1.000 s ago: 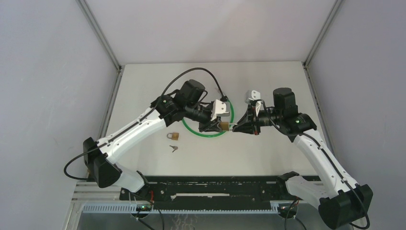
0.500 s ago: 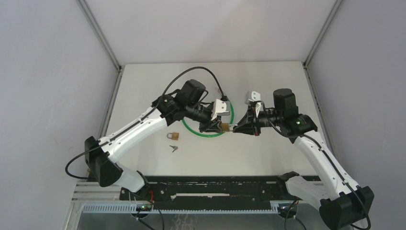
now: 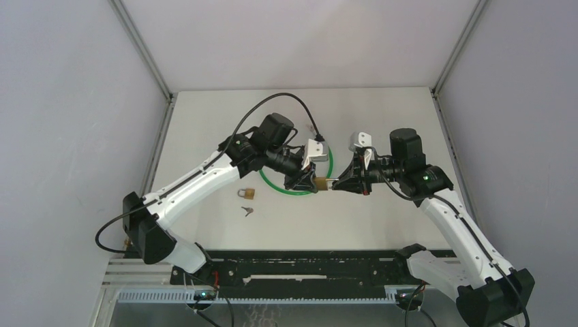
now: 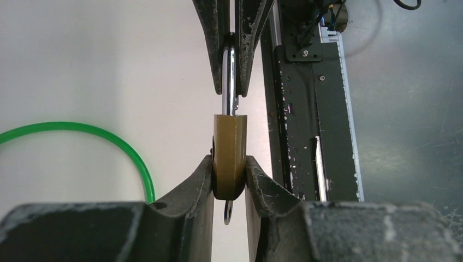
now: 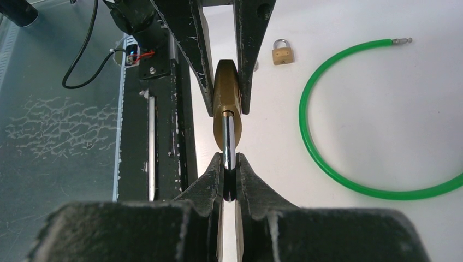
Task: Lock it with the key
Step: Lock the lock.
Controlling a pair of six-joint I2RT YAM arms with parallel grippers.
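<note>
**A:** Brass, item one: spare padlock (image 3: 247, 193) on the table (image 3: 382, 116), left of centre, with a key (image 3: 247, 210) near it and a green cable (image 4: 76, 126) loop beside.

**B:** And the held one?

**A:** Padlock (image 4: 229, 147), in the air between the arms. Left gripper (image 4: 228, 169) is clamped on its brass body. Right gripper (image 5: 229, 161) is pinched narrow on the steel shackle (image 5: 230, 136).

**B:** Handling?

**A:** Judged small, dense and rigid, with smooth flanks that are likely slippery. Hold the flat sides and leave the keyhole end free.

**B:** Unclear?

**A:** Keyhole hidden. A silver tab (image 4: 227, 213) below the body may be a key; cannot tell. Whether the shackle is seated cannot be made out.
</note>
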